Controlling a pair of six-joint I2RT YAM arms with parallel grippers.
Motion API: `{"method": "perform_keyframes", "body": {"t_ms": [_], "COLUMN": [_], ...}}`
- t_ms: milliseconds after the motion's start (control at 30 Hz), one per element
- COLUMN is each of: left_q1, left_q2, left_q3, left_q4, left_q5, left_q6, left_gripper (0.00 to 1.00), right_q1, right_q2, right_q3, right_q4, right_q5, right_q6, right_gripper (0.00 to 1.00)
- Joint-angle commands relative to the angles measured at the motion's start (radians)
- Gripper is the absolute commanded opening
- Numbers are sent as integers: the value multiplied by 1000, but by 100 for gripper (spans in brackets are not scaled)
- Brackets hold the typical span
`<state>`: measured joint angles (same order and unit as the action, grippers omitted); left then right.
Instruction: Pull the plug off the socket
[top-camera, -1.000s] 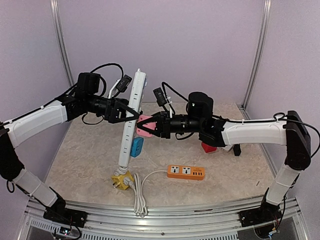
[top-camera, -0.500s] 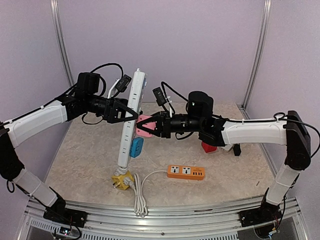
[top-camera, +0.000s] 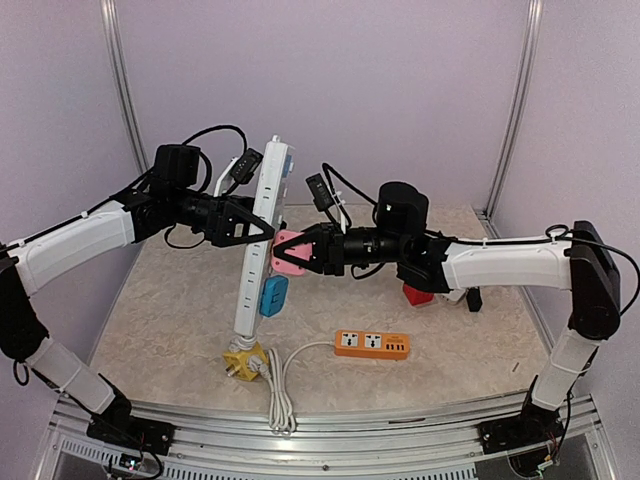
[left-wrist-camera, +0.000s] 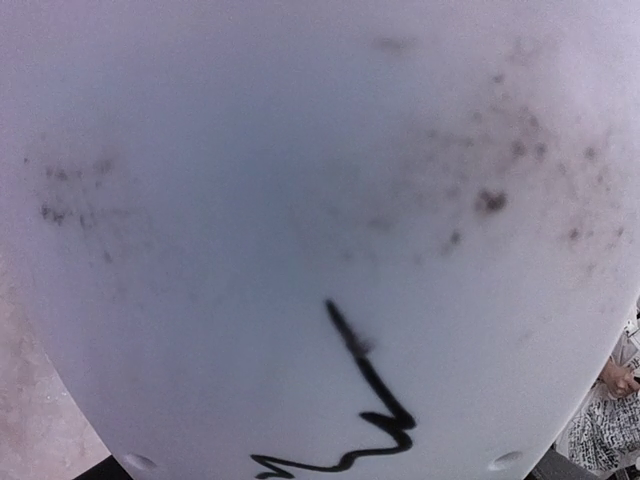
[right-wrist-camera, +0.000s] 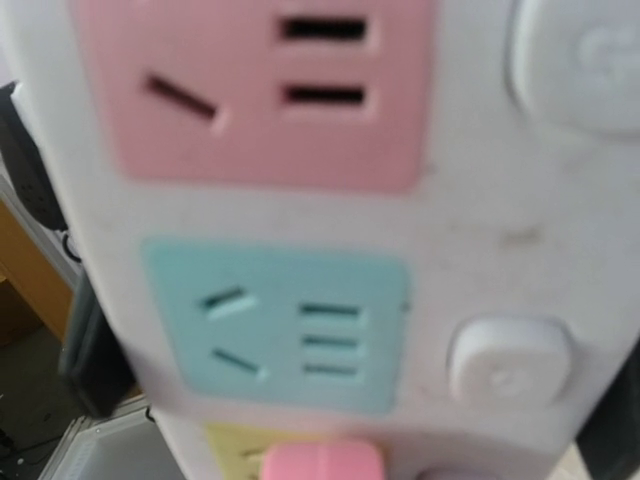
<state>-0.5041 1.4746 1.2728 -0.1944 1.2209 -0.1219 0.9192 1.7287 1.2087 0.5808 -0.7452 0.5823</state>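
Observation:
A long white power strip (top-camera: 262, 235) stands tilted, its lower end near the table. My left gripper (top-camera: 258, 228) is shut on its middle from the left. In the left wrist view the strip's white back (left-wrist-camera: 300, 200) with a black scribble fills the frame. A pink plug (top-camera: 288, 251) sits against the strip's right face, and my right gripper (top-camera: 303, 251) is shut on it. In the right wrist view the strip's face (right-wrist-camera: 500, 230) shows pink and teal socket panels, with the pink plug (right-wrist-camera: 322, 464) at the bottom edge on a yellow panel. A blue plug (top-camera: 273, 294) sits lower on the strip.
A yellow plug (top-camera: 243, 362) and a coiled white cable (top-camera: 279, 385) lie at the strip's foot. An orange power strip (top-camera: 371, 344) lies front centre. A red block (top-camera: 416, 295) and a black adapter (top-camera: 473, 298) lie under the right arm.
The strip's top has turned very slightly. Both grippers hold the same places on the strip and the pink plug.

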Motion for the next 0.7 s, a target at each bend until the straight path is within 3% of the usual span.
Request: {"method": "perform_keyframes", "body": {"t_ms": [0,300,667], "left_q1": [20,22,21], "left_q2": [-17,-19,-14], "left_q3": [33,33,31], "left_q4": [38,41,47], "left_q5": [-42,-44,-36], "left_q6": [-1,-2,-10], "left_gripper": [1,2,1], "right_q1": [19,19,19], "right_q2": [-14,-57,-37], "right_q3": [-15,-35,-19], "right_q4": [75,-97,-102], "right_q5": [-95,124,115], "right_q6": [5,-129,-132], "right_gripper": [0,0,0]}}
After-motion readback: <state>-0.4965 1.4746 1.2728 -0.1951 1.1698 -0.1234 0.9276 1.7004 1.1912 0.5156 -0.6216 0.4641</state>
